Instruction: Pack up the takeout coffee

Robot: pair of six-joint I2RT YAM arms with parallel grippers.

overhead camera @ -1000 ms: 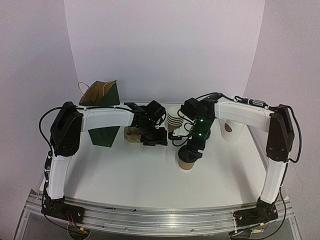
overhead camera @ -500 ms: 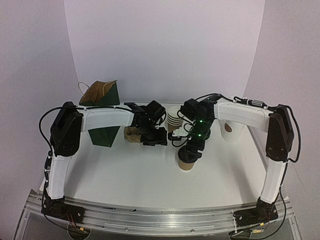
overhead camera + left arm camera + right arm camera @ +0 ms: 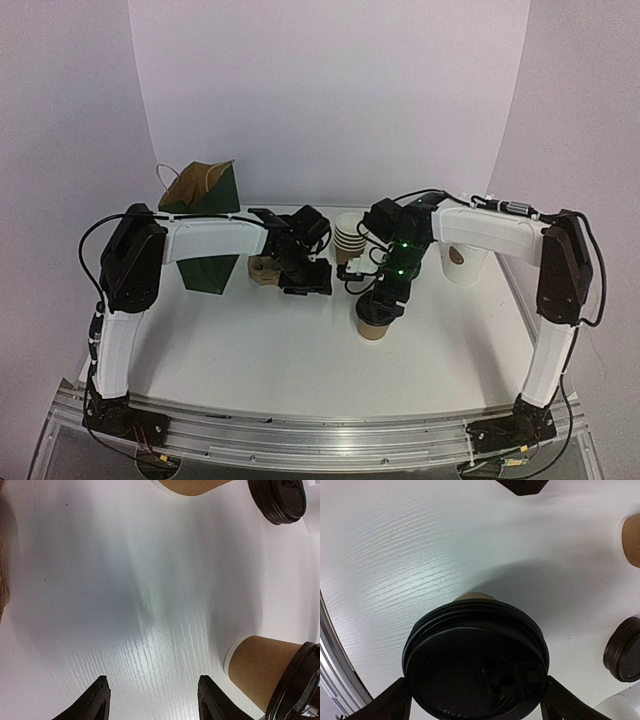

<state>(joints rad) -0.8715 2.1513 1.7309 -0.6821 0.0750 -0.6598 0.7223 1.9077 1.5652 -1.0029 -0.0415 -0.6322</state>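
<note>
The takeout coffee [image 3: 373,325] is a small brown paper cup with a black domed lid [image 3: 475,665], standing upright on the white table just right of centre. My right gripper [image 3: 383,305] hangs straight over it. In the right wrist view its fingers [image 3: 400,702] press against opposite sides of the lid's rim. My left gripper [image 3: 305,275] hovers to the left of the cup. It is open over bare table [image 3: 152,700] with nothing between its fingers. The lidded cup [image 3: 270,672] shows at the lower right of the left wrist view.
A stack of brown cups [image 3: 348,238] and a spare black lid [image 3: 624,650] sit behind the coffee. A taller white cup [image 3: 462,262] stands at the right. At the back left are a brown and green paper bag [image 3: 200,188] and a pulp carrier tray [image 3: 265,268].
Neither arm nor the cup has visibly shifted in the top view.
</note>
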